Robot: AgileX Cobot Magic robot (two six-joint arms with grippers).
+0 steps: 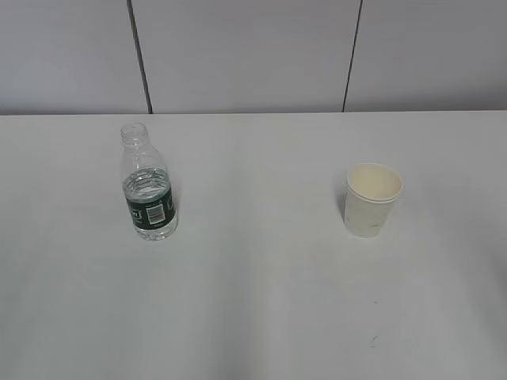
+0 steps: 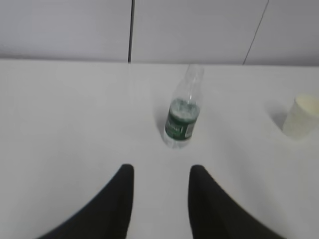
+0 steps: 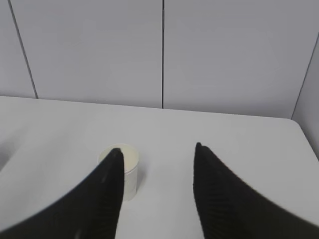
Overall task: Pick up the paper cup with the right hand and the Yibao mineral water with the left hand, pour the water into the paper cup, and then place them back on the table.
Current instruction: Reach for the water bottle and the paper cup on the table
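Table: large plain white flat tabletop (image 1: 253, 317), bearing a few faint marks near its front right part; grey panelled wall (image 1: 245, 51) behind its far edge.
Bottle: small clear plastic Yibao mineral water bottle (image 1: 147, 186) with a dark green label band and a white barcode patch, ribbed neck, no cap; upright on the table, left of the cup and well apart from it; water level lies just above the label.
Cup: small plain white tapered paper cup (image 1: 371, 199) with a rolled rim and cream inside; upright on the table, mouth open upward. Its contents cannot be told.
Left hand: black gripper (image 2: 160, 172) seen only in the left wrist view; jaws apart, both fingers (image 2: 119, 199) clear of the bottle (image 2: 180, 117), which stands beyond the fingertips, slightly to the right of the gap. The cup (image 2: 301, 115) shows at the right edge of that view, far from the bottle.
Right hand: black gripper (image 3: 157, 149) seen only in the right wrist view; jaws wide apart, holding nothing. The cup (image 3: 125, 167) stands beyond the left finger (image 3: 102, 194), partly hidden by it, off to the left of the gap.
Exterior view: neither arm appears; bottle and cup stand alone on the table.
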